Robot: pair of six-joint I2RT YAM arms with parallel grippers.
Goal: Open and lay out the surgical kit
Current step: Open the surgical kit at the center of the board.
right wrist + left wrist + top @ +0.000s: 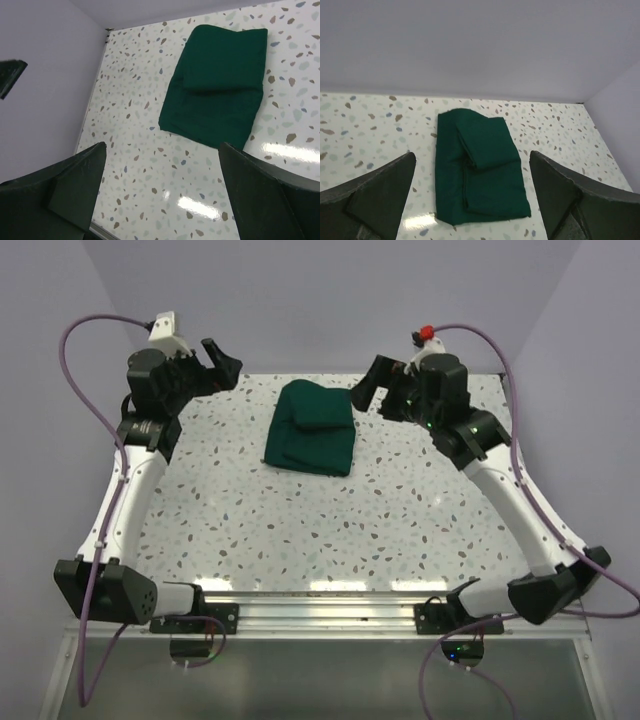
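Note:
The surgical kit point(312, 428) is a folded dark green cloth bundle lying on the speckled table toward the back middle. It also shows in the left wrist view point(479, 167) and the right wrist view point(217, 82). A smaller folded flap lies on top of it. No steel tray or instruments show; the cloth hides whatever is inside. My left gripper point(222, 360) is open and empty, raised to the left of the bundle. My right gripper point(367, 392) is open and empty, raised just right of the bundle.
The speckled table point(300, 530) is bounded by lavender walls at the back and sides. A metal rail point(320, 600) runs along the near edge between the arm bases. Purple cables loop out from both arms.

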